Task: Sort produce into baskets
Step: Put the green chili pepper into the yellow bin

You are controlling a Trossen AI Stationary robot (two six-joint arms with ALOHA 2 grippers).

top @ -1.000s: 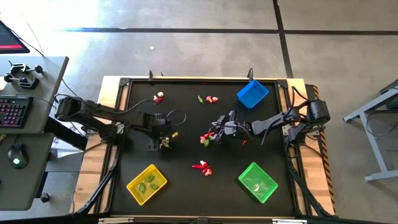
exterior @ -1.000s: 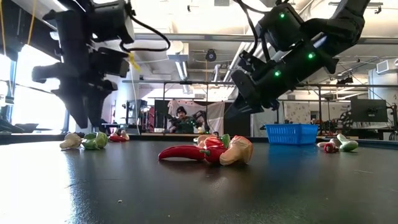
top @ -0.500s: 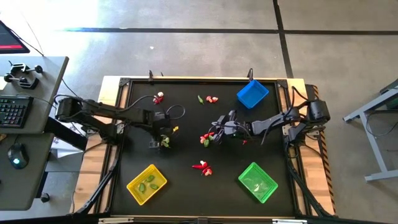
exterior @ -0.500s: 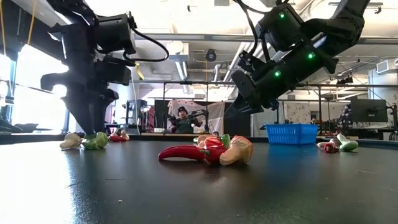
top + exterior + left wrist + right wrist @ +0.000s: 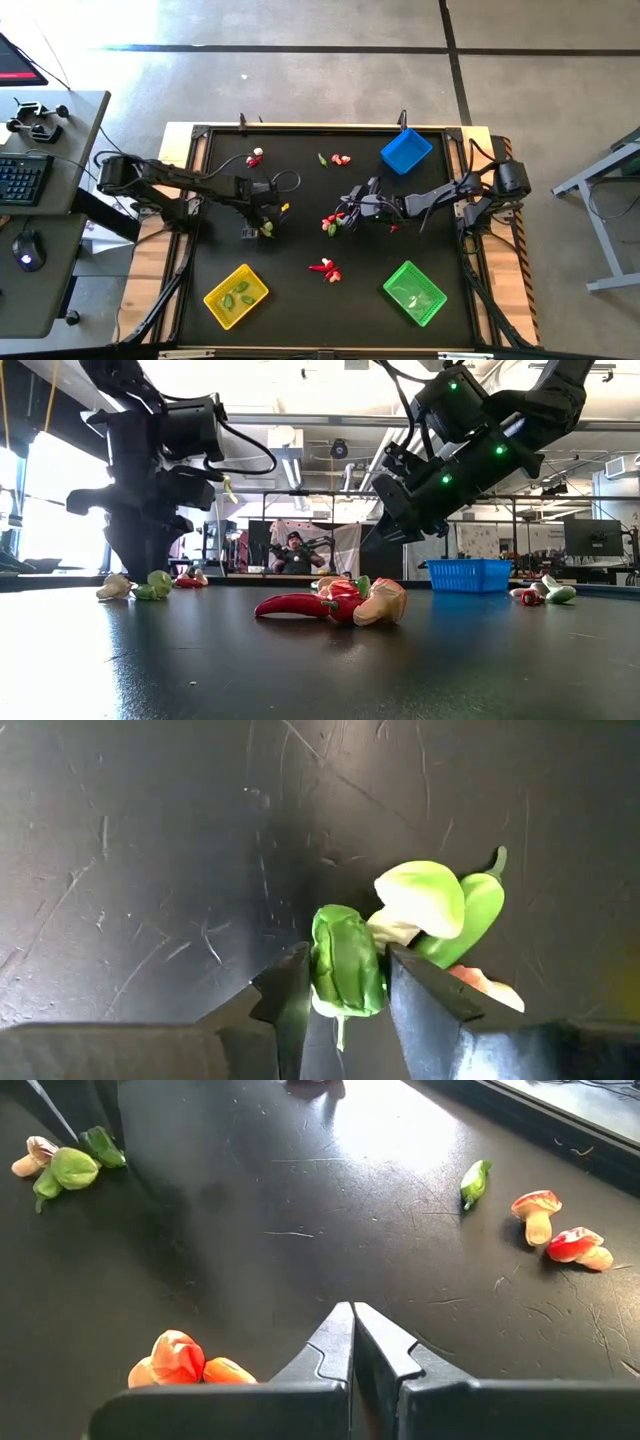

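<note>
Down on the black bench (image 5: 300, 250), the left hand (image 5: 345, 982) grips a small green pod (image 5: 347, 963) between its fingers, beside a pale-capped piece (image 5: 420, 900), while the right hand (image 5: 353, 1342), clenched empty, hovers by red pieces (image 5: 180, 1363).

Table (image 5: 300, 250): matte black, fine pale scratches. Baskets: yellow basket (image 5: 236, 295) lower left of the high view, bright green basket (image 5: 415, 292) lower right, blue basket (image 5: 405, 150) upper right. Green pod (image 5: 347, 963) between dark fingers (image 5: 290, 995). Red chili (image 5: 295, 605) glossy, frame centre.
</note>
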